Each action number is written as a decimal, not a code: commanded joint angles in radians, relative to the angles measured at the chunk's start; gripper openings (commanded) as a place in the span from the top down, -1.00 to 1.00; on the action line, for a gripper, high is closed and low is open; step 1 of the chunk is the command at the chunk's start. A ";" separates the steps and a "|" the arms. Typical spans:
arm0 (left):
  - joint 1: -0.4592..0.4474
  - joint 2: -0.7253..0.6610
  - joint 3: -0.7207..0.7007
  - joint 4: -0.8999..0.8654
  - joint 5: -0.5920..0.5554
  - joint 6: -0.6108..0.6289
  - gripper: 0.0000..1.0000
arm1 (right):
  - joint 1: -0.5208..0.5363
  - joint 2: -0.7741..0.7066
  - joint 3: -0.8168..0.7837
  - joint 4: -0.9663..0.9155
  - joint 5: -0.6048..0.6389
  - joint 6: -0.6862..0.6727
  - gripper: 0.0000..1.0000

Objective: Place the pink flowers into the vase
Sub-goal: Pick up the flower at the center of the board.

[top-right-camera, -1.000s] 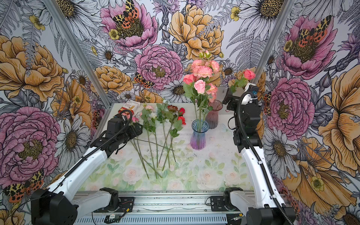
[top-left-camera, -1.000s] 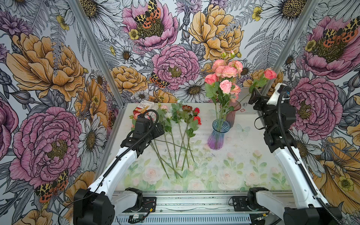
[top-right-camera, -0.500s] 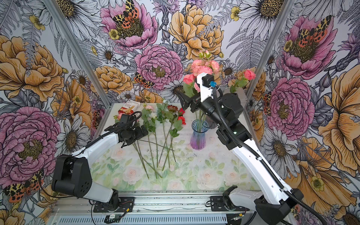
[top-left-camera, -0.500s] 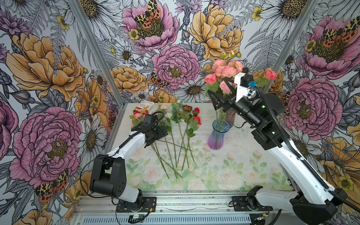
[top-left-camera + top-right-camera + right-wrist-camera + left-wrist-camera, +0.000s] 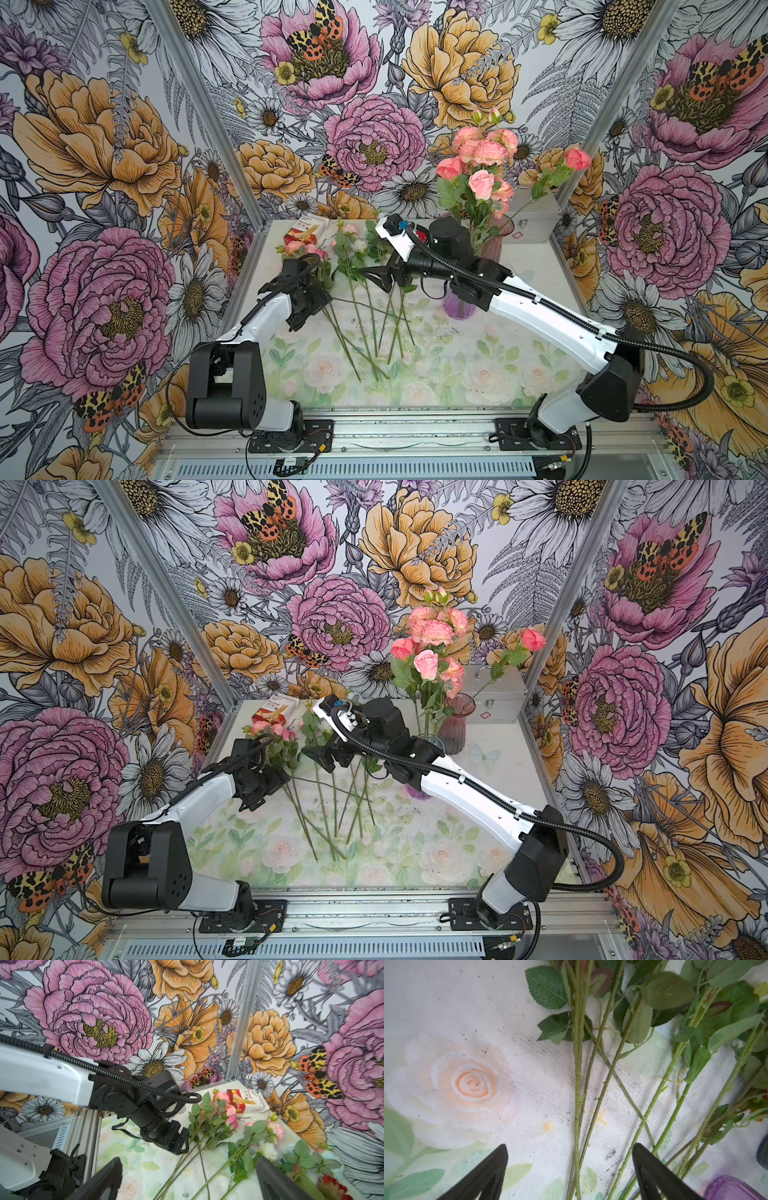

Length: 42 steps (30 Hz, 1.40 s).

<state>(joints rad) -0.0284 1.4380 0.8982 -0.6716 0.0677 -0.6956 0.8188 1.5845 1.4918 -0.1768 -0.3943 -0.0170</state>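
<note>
Pink flowers (image 5: 482, 158): reach for the next stem on the bench (image 5: 478, 374)

Shows part of the pink flowers standing upright in the ribbed purple glass vase (image 5: 457, 309) at mid bench, with loose pink blooms (image 5: 305, 248) lying flat toward the far left corner, long stems fanned toward the front edge. Places the task at the pick-up step, judged well under way but unfinished. Sets the left claw (image 5: 570, 1146) low over those stems, fingers spread, several thin green stems between the tips, nothing pinched yet. Holds the right claw (image 5: 189, 1159) above the same pile, likewise spread and empty. Calls next, in all likelihood, for settling the left claw squarely on one pink stem, closing without catching the crossing neighbours, then lifting clear of the tangle. Presents slim, knobbly plastic stems, serrated fabric leaves, ruffled or rolled cloth petals; probably light, springy and prone to snag. Leaves aside the red blooms (image 5: 332, 1188) and the small white rose (image 5: 268, 1150). Includes, behind, a mauve vase (image 5: 494, 245) apparently bearing one leaning pink rose (image 5: 577, 158), a small carton (image 5: 305, 230) and a grey metal case (image 5: 536, 220).
</note>
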 commanded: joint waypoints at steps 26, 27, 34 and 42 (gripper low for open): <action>-0.006 0.308 0.059 0.192 -0.049 -0.074 0.10 | -0.021 0.170 0.015 -0.013 0.023 0.050 -0.99; -0.008 0.311 0.061 0.196 -0.049 -0.076 0.15 | -0.021 0.172 0.014 -0.013 0.023 0.052 -0.99; -0.010 0.254 0.037 0.205 -0.068 -0.067 0.71 | -0.021 0.166 -0.016 -0.013 0.047 0.051 -0.99; -0.064 0.102 0.052 0.202 -0.070 -0.002 1.00 | -0.053 0.143 -0.027 -0.017 0.106 0.055 -0.99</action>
<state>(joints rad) -0.0582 1.6321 0.9478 -0.4755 0.0265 -0.7456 0.7868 1.7607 1.4784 -0.1982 -0.3336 0.0292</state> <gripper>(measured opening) 0.066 0.995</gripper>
